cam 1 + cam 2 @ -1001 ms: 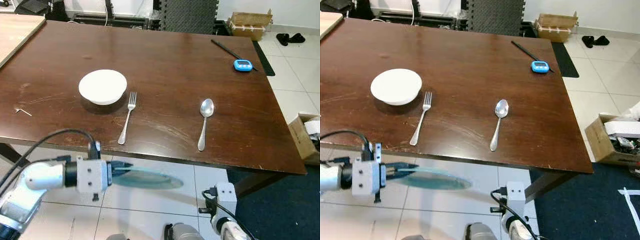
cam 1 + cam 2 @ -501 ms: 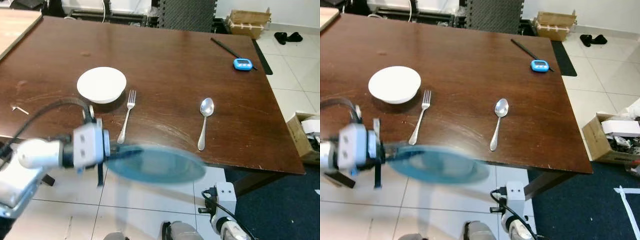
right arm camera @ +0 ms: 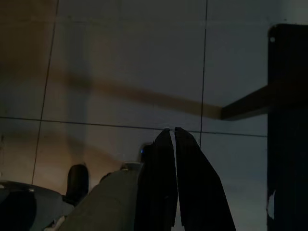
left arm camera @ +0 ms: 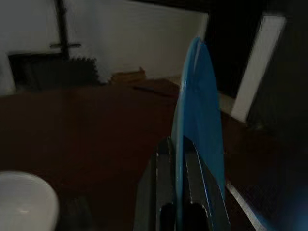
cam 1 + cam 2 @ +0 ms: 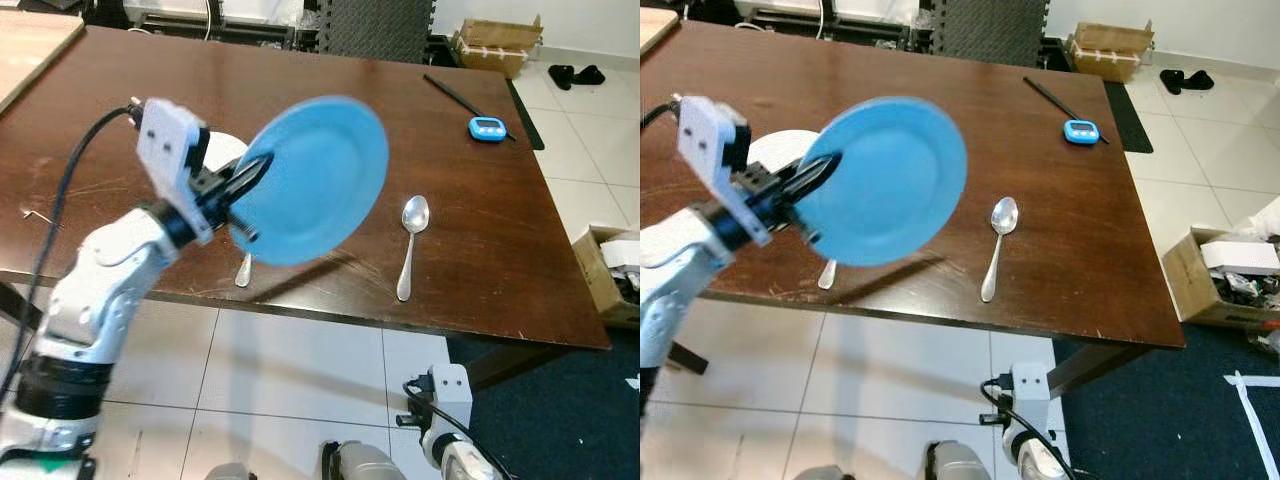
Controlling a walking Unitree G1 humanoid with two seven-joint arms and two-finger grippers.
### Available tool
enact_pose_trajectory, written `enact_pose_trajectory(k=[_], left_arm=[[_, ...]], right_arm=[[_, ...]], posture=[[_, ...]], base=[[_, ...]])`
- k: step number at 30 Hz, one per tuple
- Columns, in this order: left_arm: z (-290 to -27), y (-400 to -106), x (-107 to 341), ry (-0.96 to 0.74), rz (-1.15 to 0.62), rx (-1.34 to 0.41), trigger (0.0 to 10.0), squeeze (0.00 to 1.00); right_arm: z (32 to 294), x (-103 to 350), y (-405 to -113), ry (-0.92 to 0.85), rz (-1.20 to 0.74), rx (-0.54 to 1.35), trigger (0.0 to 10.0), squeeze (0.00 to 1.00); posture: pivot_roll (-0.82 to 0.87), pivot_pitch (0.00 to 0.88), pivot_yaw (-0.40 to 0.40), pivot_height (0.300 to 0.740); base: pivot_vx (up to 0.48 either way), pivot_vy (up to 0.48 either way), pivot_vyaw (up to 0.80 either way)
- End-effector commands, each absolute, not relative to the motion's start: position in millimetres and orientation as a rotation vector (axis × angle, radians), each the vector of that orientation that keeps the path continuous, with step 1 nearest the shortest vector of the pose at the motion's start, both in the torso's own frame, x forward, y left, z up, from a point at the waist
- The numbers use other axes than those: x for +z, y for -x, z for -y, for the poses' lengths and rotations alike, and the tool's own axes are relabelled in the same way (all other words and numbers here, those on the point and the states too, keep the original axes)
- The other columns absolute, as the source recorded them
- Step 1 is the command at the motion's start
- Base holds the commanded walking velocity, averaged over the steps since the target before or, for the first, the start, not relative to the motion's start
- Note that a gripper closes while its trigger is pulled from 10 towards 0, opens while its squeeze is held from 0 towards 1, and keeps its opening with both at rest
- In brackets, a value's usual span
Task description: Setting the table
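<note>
Since a second ago the left arm has swung the blue plate [image 5: 312, 178] up from below the table's near edge, where it lay flat over the floor tiles, to a raised spot above the brown table [image 5: 480, 250]. The plate now stands tilted steeply, its face turned toward the camera, hanging in the air over the stretch between the fork [image 5: 243, 272] and the spoon [image 5: 408, 246]. It is a plain round plate, even light blue, with a shallow rim and a flat centre; in the left wrist view it shows edge-on as a thin blue blade. The left gripper [image 5: 243, 188] is clamped on the plate's rim, one black finger on each face, as the wrist view shows clearly. The plate casts a dark shadow on the wood near the front edge. Behind the gripper, the white bowl [image 5: 770, 152] sits on the table, partly hidden. Only the fork's handle end peeks out under the plate.

The right gripper [image 3: 172, 144] hangs idle over the floor tiles, its two fingers pressed nearly together with nothing between them.
</note>
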State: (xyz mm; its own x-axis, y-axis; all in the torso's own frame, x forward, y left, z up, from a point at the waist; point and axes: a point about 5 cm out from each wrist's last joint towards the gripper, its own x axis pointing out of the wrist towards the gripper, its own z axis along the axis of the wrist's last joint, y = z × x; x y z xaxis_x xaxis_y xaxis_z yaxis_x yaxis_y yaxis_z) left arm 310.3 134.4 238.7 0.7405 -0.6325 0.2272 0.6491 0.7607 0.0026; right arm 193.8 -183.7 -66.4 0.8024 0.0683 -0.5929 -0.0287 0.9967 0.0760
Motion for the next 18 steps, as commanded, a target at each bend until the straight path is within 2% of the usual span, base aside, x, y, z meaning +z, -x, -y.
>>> enact_pose_trajectory(k=[1,8,14,15,18], left_arm=[[-133.9,-315.7,233.6,0.152,0.175,-0.659,10.0,0.00],[-119.4,-325.4,234.3,0.345,0.166,-0.601,10.0,0.00],[-129.2,-331.4,228.1,0.439,0.087,-0.462,10.0,0.00],[-139.4,-334.4,219.7,0.472,0.020,-0.371,10.0,0.00],[-145.1,-335.9,214.2,0.470,-0.011,-0.330,10.0,0.00]], right_arm=[[185.7,-69.1,-188.3,-0.063,-0.653,0.046,10.0,0.00],[186.7,-69.0,-188.0,-0.060,-0.651,0.044,10.0,0.00],[188.4,-68.8,-187.8,-0.059,-0.650,0.037,10.0,0.00],[188.5,-69.1,-187.0,-0.058,-0.651,0.038,10.0,0.00],[188.6,-69.3,-186.6,-0.057,-0.653,0.039,10.0,0.00]], posture=[[0.04,0.085,-0.013,0.740],[0.03,0.087,-0.007,0.740],[0.03,0.090,-0.006,0.740],[0.03,0.092,-0.008,0.740],[0.03,0.092,-0.008,0.740]], base=[[0.000,0.000,0.00],[0.000,0.000,0.00],[0.000,0.000,0.00],[0.000,0.000,0.00],[0.000,0.000,0.00]])
